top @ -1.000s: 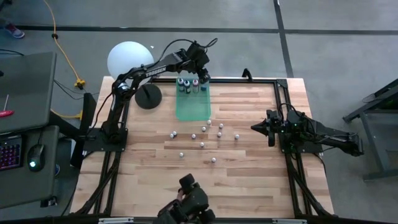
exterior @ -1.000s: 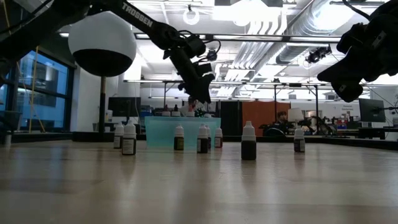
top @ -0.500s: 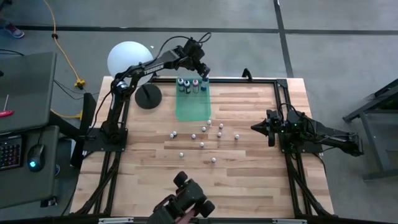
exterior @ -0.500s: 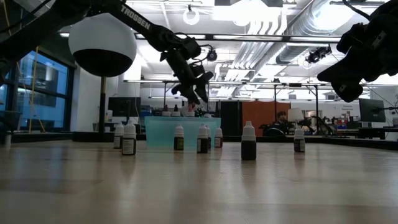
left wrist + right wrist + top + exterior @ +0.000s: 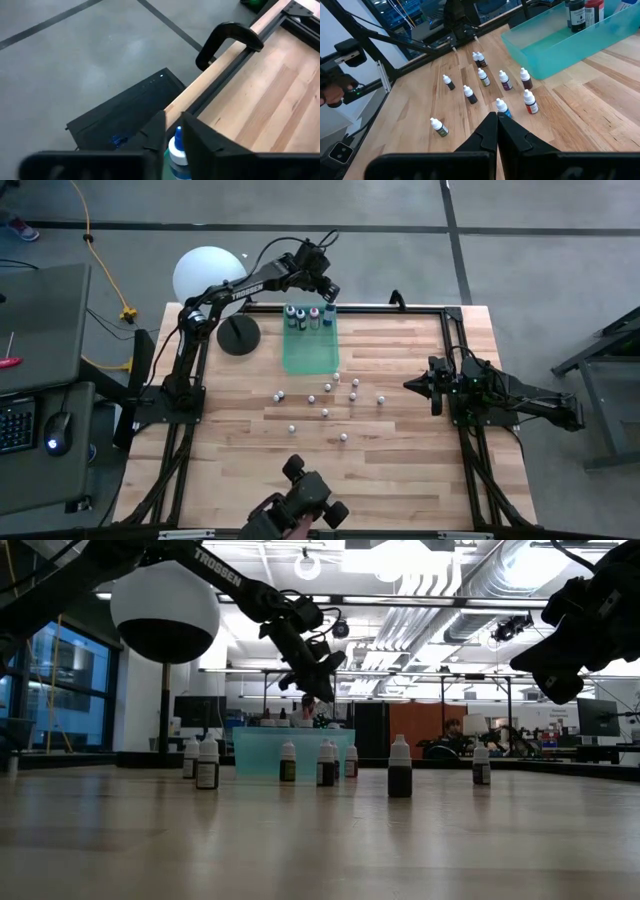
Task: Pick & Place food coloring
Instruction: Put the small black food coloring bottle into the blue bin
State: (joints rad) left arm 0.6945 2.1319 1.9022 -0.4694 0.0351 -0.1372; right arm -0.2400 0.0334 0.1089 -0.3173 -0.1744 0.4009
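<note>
Several tiny white-capped food coloring bottles (image 5: pixel 325 395) stand on the wooden table's middle, also in the low view (image 5: pixel 400 768) and right wrist view (image 5: pixel 502 80). Larger bottles (image 5: pixel 302 316) stand in the far end of the green tray (image 5: pixel 310 352). My left gripper (image 5: pixel 326 300) hovers above that end, well over the tray (image 5: pixel 295 752), its fingers a narrow gap apart with the top of a blue bottle between them (image 5: pixel 173 122). The bottle (image 5: pixel 176 149) stands in the tray below. My right gripper (image 5: pixel 432 388) waits shut at the table's right side (image 5: pixel 496 120).
A white ball lamp (image 5: pixel 208 275) on a black base (image 5: pixel 238 335) stands at the far left, beside the left arm. A black clamp (image 5: pixel 227 37) grips the far rail. A dark device (image 5: pixel 300 505) sits at the near edge.
My left gripper has rolled about its own axis above the tray's far end, and its fingertips stand a little higher than before. The dark device at the near edge has shifted slightly.
</note>
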